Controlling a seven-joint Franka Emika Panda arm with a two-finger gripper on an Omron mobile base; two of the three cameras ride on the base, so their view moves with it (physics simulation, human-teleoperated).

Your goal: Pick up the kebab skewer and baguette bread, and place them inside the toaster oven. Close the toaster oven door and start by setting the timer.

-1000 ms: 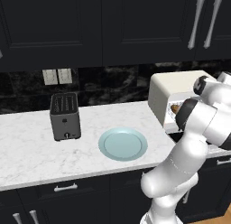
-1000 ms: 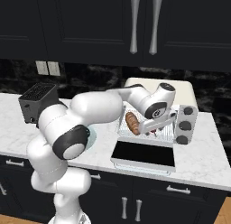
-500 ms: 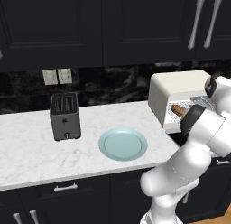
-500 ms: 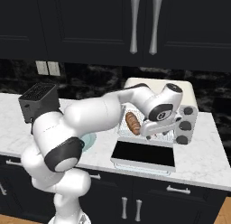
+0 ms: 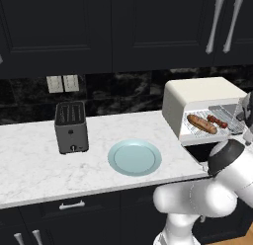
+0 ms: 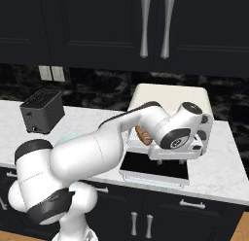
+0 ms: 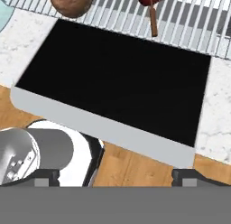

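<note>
Both foods on the rack, door down, my fingers (image 7: pixel 115 175) spread and empty.

The small golden-brown baguette loaf (image 5: pixel 201 124) and the thin stick of dark red-brown meat chunks (image 5: pixel 218 121) lie side by side on the wire rack of the boxy cream-white toaster oven (image 5: pixel 197 96). Its dark glass door (image 7: pixel 115 81) lies flat open below me, over the white marble surface (image 5: pixel 29 170).

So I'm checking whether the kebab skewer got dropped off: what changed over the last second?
The gripper let go of the kebab skewer, which now lies on the toaster oven rack beside the baguette bread, and the hand pulled back out over the open toaster oven door. The plate and slot toaster stayed put.
</note>
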